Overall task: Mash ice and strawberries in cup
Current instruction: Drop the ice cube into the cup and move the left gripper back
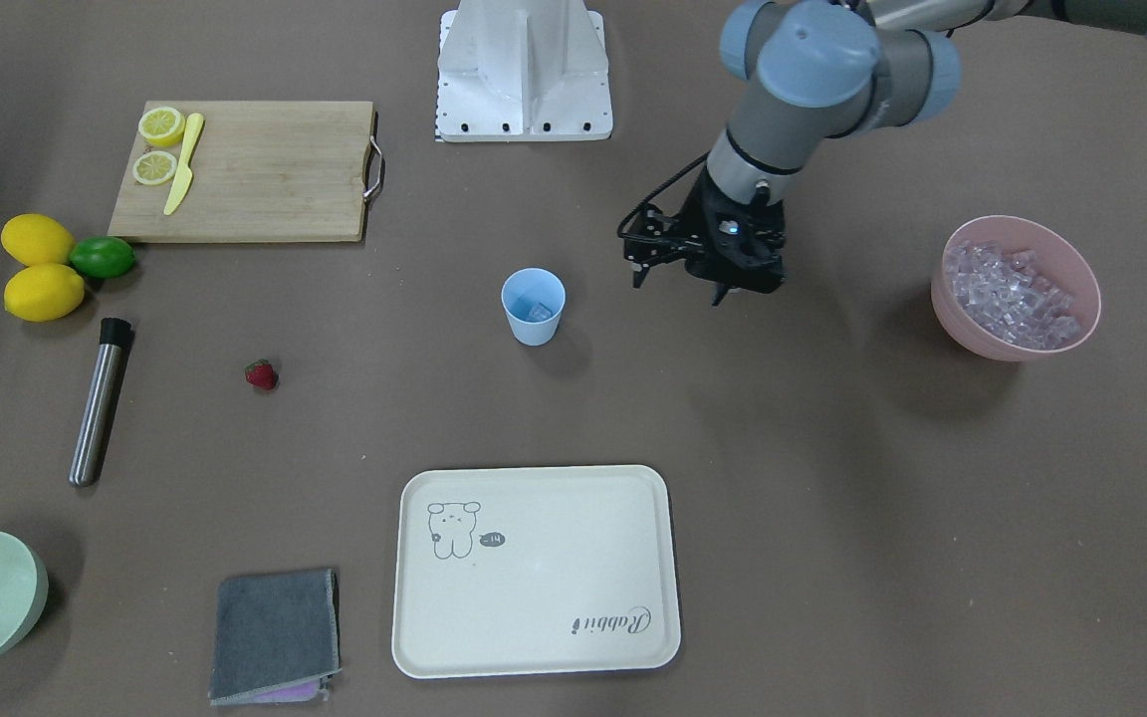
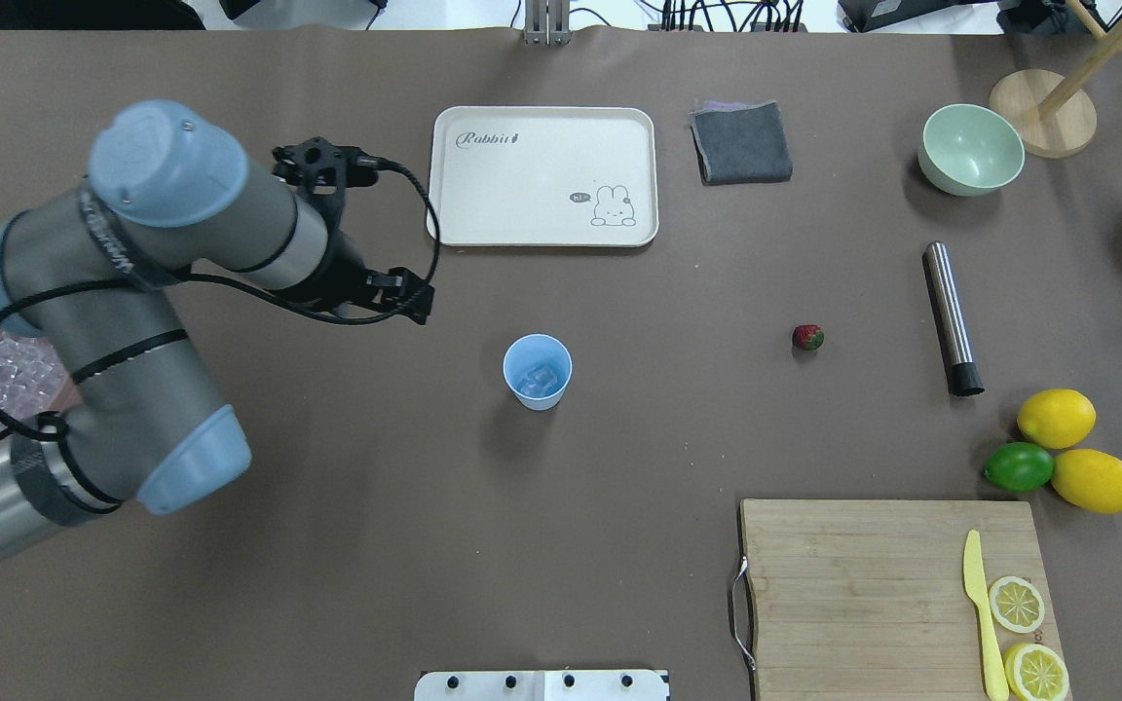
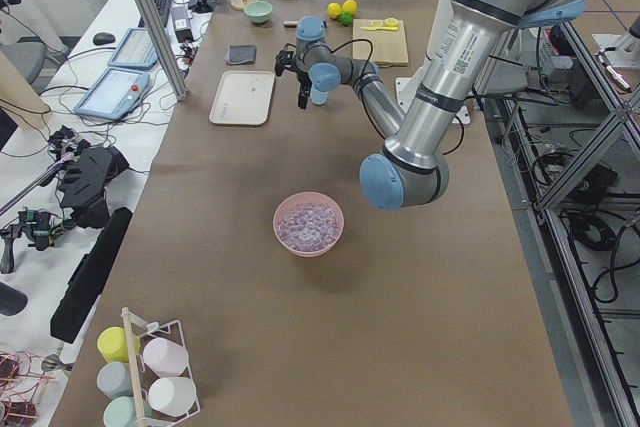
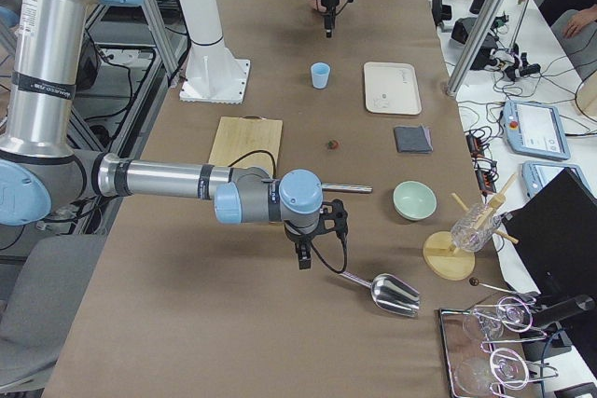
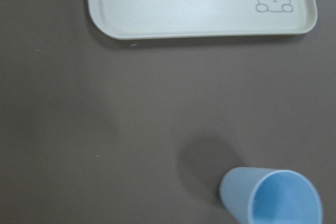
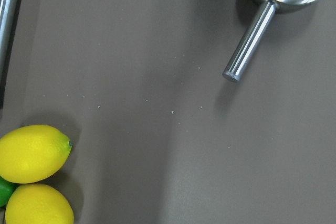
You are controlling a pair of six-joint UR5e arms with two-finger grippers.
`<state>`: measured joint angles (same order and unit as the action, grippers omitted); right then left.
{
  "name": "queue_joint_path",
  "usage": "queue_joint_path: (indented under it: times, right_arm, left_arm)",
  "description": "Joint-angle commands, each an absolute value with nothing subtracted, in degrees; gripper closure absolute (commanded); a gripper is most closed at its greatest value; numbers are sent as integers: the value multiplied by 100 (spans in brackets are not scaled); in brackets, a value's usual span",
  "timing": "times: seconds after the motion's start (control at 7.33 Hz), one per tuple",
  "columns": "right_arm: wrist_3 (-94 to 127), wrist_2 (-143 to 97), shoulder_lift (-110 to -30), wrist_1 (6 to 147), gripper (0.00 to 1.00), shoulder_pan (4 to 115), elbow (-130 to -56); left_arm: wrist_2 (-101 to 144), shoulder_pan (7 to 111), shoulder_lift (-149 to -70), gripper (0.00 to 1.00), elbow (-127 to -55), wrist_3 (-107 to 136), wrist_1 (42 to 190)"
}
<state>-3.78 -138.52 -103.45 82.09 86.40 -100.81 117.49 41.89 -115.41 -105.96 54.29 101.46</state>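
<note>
The light-blue cup point(image 2: 537, 371) stands upright mid-table with a few clear ice cubes point(image 2: 541, 378) in it; it also shows at the bottom of the left wrist view point(image 5: 273, 199). More ice point(image 1: 1007, 294) fills the pink bowl point(image 1: 1020, 351) on my left. The red strawberry point(image 2: 808, 337) lies alone on the table, well to the cup's right. My left gripper point(image 1: 719, 295) hangs above the table between cup and pink bowl; its fingers are wide open and empty. My right gripper point(image 4: 302, 260) hovers near a steel scoop point(image 4: 387, 292); it is wide open and empty.
A steel muddler point(image 2: 951, 317) lies right of the strawberry. Two lemons point(image 2: 1058, 417) and a lime point(image 2: 1019, 466) sit by the cutting board point(image 2: 863, 584) with lemon halves and a yellow knife. A cream tray point(image 2: 542, 195), grey cloth point(image 2: 741, 141) and mint bowl point(image 2: 970, 148) lie beyond.
</note>
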Motion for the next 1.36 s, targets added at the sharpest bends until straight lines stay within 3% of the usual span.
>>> queue_joint_path:
  times: [0.0,0.27,0.55,1.23]
  right_arm:
    - [-378,-13860,-10345,8209,0,8640,-10081]
    - [-378,-13887,-10345,8209,0,8640,-10090]
    - [-387,-13878,-10345,8157,0,8640,-10107]
    - [-387,-13887,-10406,8086,0,8640,-10125]
  left_arm:
    - [11909,4936,-10097,3,-11352,3492,10169]
    - [11892,5482,-8987,3,-11802,1539,10230]
    - [11909,5669,-7828,3,-11673,539,11488]
    - [11559,5757,-7233,7,-10751,-1019,12645]
